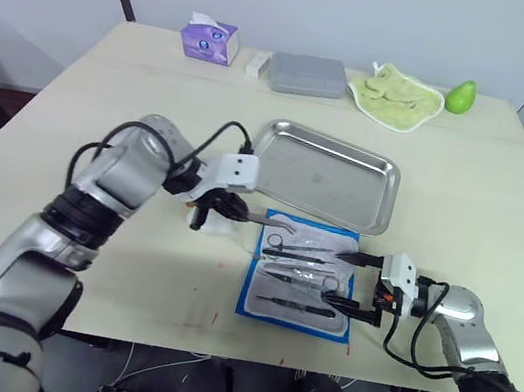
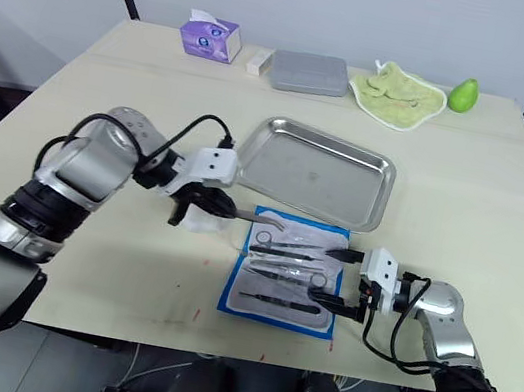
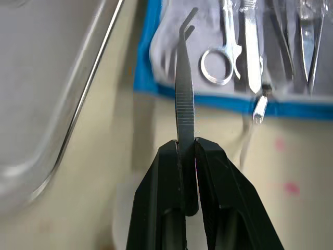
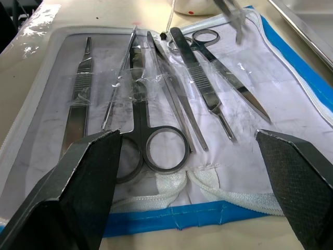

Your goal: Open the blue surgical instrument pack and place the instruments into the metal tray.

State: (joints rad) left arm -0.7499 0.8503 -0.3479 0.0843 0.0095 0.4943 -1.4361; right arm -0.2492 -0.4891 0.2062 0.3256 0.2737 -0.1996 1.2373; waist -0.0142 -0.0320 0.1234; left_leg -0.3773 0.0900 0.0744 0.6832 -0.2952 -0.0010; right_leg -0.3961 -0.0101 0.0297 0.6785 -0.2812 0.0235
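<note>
While left gripper [image 3: 186, 148] clamped bent tweezers [image 3: 184, 88] over open blue surgical instrument pack [image 1: 254, 296], long axis pointed rightward; metal tray [image 1: 372, 216] lay just beyond. Right gripper [image 1: 360, 284] wide apart at pack's right edge.

Pale wooden table [image 1: 107, 98]: metal tray [image 1: 327, 174], opened blue surgical instrument pack [image 1: 299, 276], tissue box [image 1: 209, 41], grey box [image 1: 307, 74], green cloth [image 1: 396, 95], green pear [image 1: 460, 95].

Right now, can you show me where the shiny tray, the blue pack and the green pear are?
metal tray [image 1: 331, 176], left eye view, on its bare floor.
blue surgical instrument pack [image 1: 254, 301], left eye view, on its blue edge.
green pear [image 1: 460, 95], left eye view, on its middle.
</note>
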